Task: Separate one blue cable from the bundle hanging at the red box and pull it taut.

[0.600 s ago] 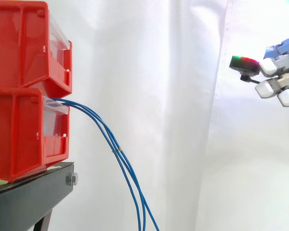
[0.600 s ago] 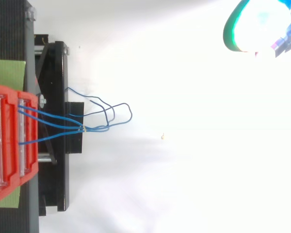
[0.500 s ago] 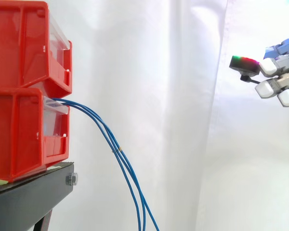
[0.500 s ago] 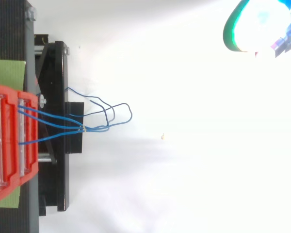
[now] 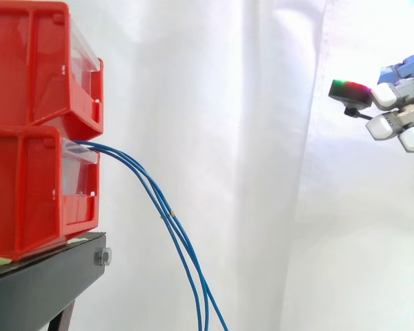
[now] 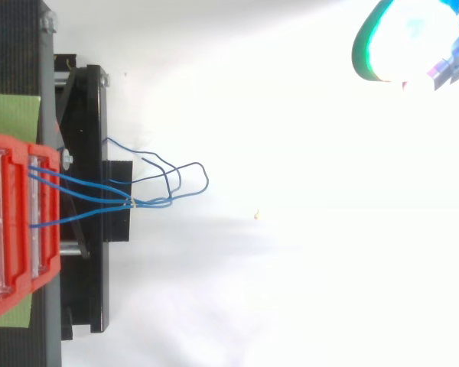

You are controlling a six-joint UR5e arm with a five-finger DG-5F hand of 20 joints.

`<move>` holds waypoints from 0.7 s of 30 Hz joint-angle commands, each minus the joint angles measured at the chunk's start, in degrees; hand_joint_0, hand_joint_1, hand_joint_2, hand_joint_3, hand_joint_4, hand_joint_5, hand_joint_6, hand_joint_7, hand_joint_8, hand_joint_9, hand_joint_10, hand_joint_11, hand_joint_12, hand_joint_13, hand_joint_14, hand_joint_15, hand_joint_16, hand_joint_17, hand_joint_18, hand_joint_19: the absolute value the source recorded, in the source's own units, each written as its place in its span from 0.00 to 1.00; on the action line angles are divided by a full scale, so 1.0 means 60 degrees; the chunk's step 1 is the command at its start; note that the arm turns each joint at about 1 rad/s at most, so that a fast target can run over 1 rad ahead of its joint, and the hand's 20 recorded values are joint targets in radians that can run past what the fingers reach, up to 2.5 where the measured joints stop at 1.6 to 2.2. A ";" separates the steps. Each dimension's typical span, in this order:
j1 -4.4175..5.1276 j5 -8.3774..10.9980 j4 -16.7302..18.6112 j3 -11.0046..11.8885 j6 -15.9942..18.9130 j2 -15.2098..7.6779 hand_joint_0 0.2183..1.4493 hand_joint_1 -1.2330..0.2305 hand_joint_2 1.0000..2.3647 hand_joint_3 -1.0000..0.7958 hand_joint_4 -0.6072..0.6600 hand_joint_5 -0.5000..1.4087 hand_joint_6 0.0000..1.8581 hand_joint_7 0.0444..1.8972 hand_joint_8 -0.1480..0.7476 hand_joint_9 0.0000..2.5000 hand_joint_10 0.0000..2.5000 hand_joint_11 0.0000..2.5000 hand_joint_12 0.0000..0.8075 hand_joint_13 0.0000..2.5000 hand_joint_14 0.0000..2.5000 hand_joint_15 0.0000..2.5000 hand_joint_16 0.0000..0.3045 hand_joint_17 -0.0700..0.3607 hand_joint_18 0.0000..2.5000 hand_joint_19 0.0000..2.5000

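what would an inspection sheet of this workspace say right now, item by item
surface: black stand, with a green sheet under the bins
job's things: upper red bin stacked on the lower red bin
clutter: nothing seen
hand: hand open, high at the right edge, well apart from the cables, holding nothing
cables: blue cables leave the lower red bin's front and hang slack, held together by a small tie; none separated yet
surroundings: white curtain behind everything
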 commanded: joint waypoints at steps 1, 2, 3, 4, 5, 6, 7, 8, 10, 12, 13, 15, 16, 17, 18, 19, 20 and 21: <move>0.0000 0.0000 0.0014 -0.0009 0.0000 -0.0012 0.26 0.47 0.00 0.32 0.68 0.16 0.27 0.46 0.56 0.28 0.01 0.17 0.47 0.23 0.00 0.12 0.17 0.43 0.22 0.18; 0.0000 0.0000 0.0014 -0.0009 0.0000 -0.0012 0.26 0.47 0.00 0.32 0.67 0.16 0.27 0.46 0.56 0.28 0.01 0.17 0.47 0.23 0.00 0.12 0.17 0.43 0.22 0.19; 0.0000 -0.0015 0.0014 -0.0009 0.0000 0.0003 0.26 0.47 0.00 0.32 0.68 0.16 0.27 0.46 0.56 0.29 0.01 0.18 0.47 0.23 0.00 0.12 0.17 0.43 0.22 0.19; 0.0000 -0.0029 0.0014 0.0005 0.0015 0.0003 0.26 0.47 0.00 0.32 0.67 0.16 0.27 0.46 0.56 0.29 0.01 0.18 0.47 0.23 0.00 0.12 0.17 0.43 0.22 0.19; 0.0058 0.0029 0.0000 -0.0009 0.0000 -0.0012 0.26 0.47 0.00 0.32 0.67 0.16 0.27 0.46 0.56 0.29 0.01 0.18 0.47 0.23 0.00 0.12 0.17 0.43 0.22 0.19; 0.0044 0.0015 -0.0015 0.0005 -0.0015 -0.0012 0.26 0.47 0.01 0.32 0.68 0.16 0.27 0.46 0.56 0.29 0.01 0.18 0.47 0.23 0.00 0.12 0.17 0.43 0.22 0.18; 0.0058 0.0000 -0.0030 -0.0009 -0.0073 -0.0012 0.26 0.47 0.00 0.32 0.67 0.16 0.27 0.46 0.56 0.29 0.01 0.17 0.47 0.23 0.00 0.12 0.17 0.43 0.22 0.18; 0.0058 -0.0015 -0.0015 0.0005 -0.0161 -0.0012 0.26 0.47 0.00 0.32 0.68 0.16 0.27 0.46 0.56 0.29 0.01 0.18 0.47 0.23 0.00 0.12 0.17 0.43 0.22 0.19; 0.0058 0.0015 0.0058 0.0005 -0.0630 -0.0026 0.26 0.47 0.00 0.32 0.67 0.16 0.27 0.46 0.56 0.29 0.01 0.18 0.47 0.23 0.00 0.12 0.17 0.43 0.22 0.18; 0.0132 0.0103 0.0088 -0.0009 -0.1186 -0.0041 0.26 0.47 0.00 0.32 0.68 0.16 0.27 0.46 0.56 0.29 0.01 0.18 0.47 0.23 0.00 0.12 0.17 0.43 0.22 0.19; 0.0146 0.0146 0.0102 -0.0009 -0.1362 -0.0070 0.26 0.47 0.00 0.32 0.68 0.16 0.27 0.46 0.56 0.29 0.01 0.18 0.47 0.23 0.00 0.12 0.17 0.43 0.22 0.18; 0.0161 0.0322 0.0234 -0.0009 -0.1699 -0.0187 0.26 0.47 0.00 0.32 0.68 0.16 0.27 0.46 0.56 0.28 0.01 0.18 0.47 0.23 0.00 0.12 0.17 0.43 0.22 0.18; 0.0190 0.0425 0.0410 -0.0009 -0.1860 -0.0290 0.26 0.47 0.00 0.32 0.67 0.16 0.27 0.46 0.56 0.28 0.01 0.18 0.47 0.23 0.00 0.12 0.17 0.43 0.22 0.18; 0.0205 0.0454 0.0615 -0.0009 -0.1919 -0.0363 0.26 0.47 0.00 0.31 0.67 0.16 0.27 0.46 0.55 0.26 0.00 0.16 0.47 0.21 0.00 0.10 0.17 0.43 0.20 0.15; 0.0220 0.0469 0.0718 0.0005 -0.1948 -0.0436 0.26 0.46 0.00 0.31 0.66 0.15 0.27 0.46 0.55 0.25 0.00 0.14 0.45 0.18 0.00 0.07 0.16 0.42 0.17 0.12; 0.0234 0.0469 0.0893 -0.0009 -0.1934 -0.0598 0.25 0.45 0.00 0.31 0.66 0.15 0.27 0.46 0.54 0.23 0.00 0.13 0.45 0.16 0.00 0.06 0.16 0.42 0.15 0.10; 0.0234 0.0439 0.1040 0.0005 -0.1934 -0.0729 0.25 0.45 0.00 0.31 0.66 0.15 0.27 0.46 0.54 0.22 0.00 0.12 0.45 0.15 0.00 0.06 0.16 0.42 0.13 0.09; 0.0249 0.0439 0.1157 0.0005 -0.1948 -0.0861 0.25 0.44 0.00 0.30 0.65 0.15 0.27 0.45 0.53 0.21 0.00 0.11 0.45 0.14 0.00 0.05 0.16 0.41 0.11 0.07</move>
